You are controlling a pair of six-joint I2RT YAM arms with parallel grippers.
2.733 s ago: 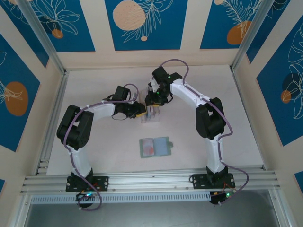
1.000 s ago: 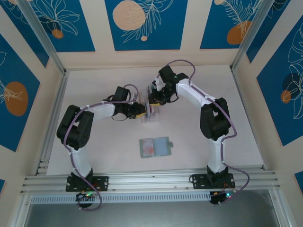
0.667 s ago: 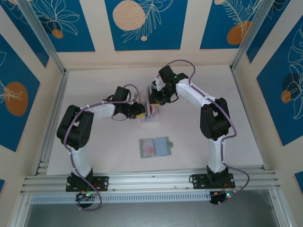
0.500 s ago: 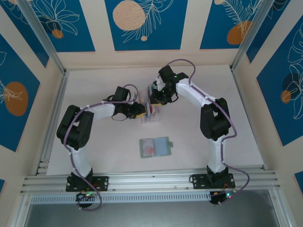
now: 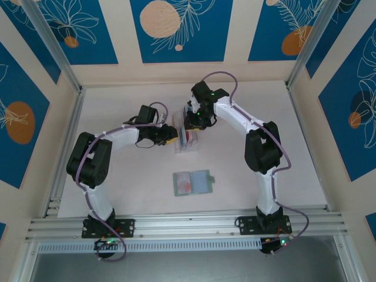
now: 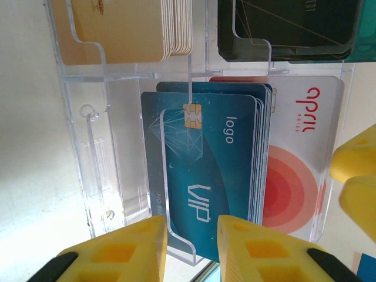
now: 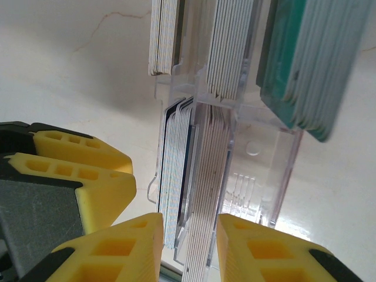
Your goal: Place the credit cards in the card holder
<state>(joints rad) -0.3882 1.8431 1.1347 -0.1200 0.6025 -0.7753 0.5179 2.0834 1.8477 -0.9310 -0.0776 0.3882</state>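
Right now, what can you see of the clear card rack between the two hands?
The clear rack looks like transparent acrylic, formed into slotted compartments with low front lips. It stands on the pale table between the arms. Its slots hold teal VIP cards, a white card with red circles, a cream stack and dark cards. The left hand straddles its front lip with yellow fingers; the right hand straddles card edges. Whether either grips, I cannot tell.
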